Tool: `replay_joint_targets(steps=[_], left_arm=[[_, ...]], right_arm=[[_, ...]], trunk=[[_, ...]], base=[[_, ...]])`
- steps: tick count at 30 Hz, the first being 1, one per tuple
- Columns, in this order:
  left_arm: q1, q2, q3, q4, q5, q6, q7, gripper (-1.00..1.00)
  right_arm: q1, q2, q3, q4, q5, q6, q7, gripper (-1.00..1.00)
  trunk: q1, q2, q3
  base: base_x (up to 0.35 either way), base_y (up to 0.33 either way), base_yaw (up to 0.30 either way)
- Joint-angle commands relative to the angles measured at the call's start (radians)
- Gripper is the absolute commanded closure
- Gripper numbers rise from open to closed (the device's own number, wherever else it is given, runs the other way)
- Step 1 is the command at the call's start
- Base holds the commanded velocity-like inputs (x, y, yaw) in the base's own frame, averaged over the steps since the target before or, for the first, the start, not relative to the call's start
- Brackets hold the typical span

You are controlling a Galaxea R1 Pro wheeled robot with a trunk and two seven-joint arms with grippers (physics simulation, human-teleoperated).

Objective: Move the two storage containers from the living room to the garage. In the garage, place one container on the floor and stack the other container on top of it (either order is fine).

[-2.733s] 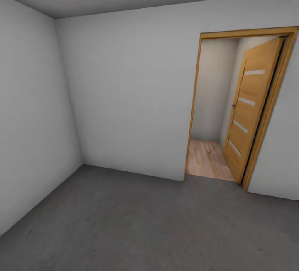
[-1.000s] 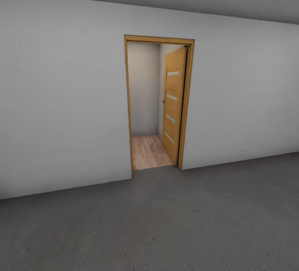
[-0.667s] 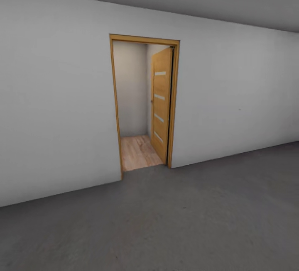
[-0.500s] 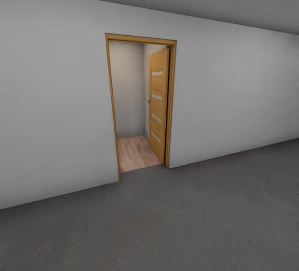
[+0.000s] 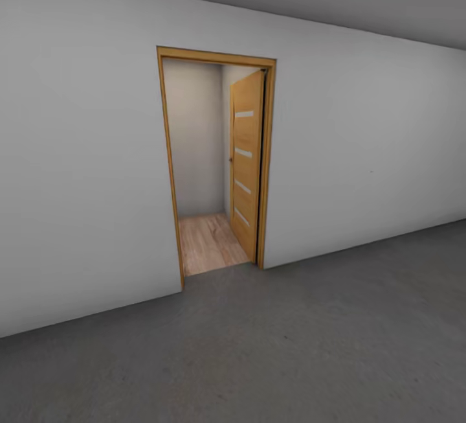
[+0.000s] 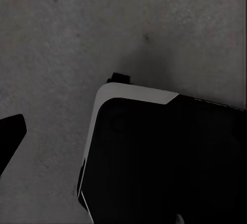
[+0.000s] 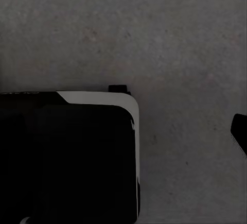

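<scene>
Garage floor (image 5: 291, 345) around us; open wooden door (image 5: 248, 170) ahead, we judge it route to containers. Arms hang low; gripper states unreadable.

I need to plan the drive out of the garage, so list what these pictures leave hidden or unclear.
- Room beyond the doorway, head view: the white wall and the open door hide all but a strip of wood flooring and the plain walls behind it.
- Left claw, left wrist view: only a dark tip enters at the picture's edge; open or shut cannot be told.
- Right claw, right wrist view: only a dark tip at the edge; same.
- Concrete floor under the robot's base: covered by it.
</scene>
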Motion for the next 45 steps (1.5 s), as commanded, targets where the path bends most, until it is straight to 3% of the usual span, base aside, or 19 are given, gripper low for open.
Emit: replay_joint_targets(steps=[1,45], left_arm=[[0.000,0.000,0.001,0.000,0.006,0.004,0.002,-1.00],[0.000,0.002,0.001,-0.001,0.004,0.002,0.003,-1.00]], right_arm=[[-0.001,0.000,0.009,0.003,-0.008,-0.005,0.000,-1.00],[-0.001,0.001,0.005,0.003,-0.012,-0.003,0.000,-1.00]], trunk=[[0.001,-0.001,0.000],[0.001,-0.001,0.000]], base=[[0.321,0.000,0.000],[0.322,0.000,0.000]])
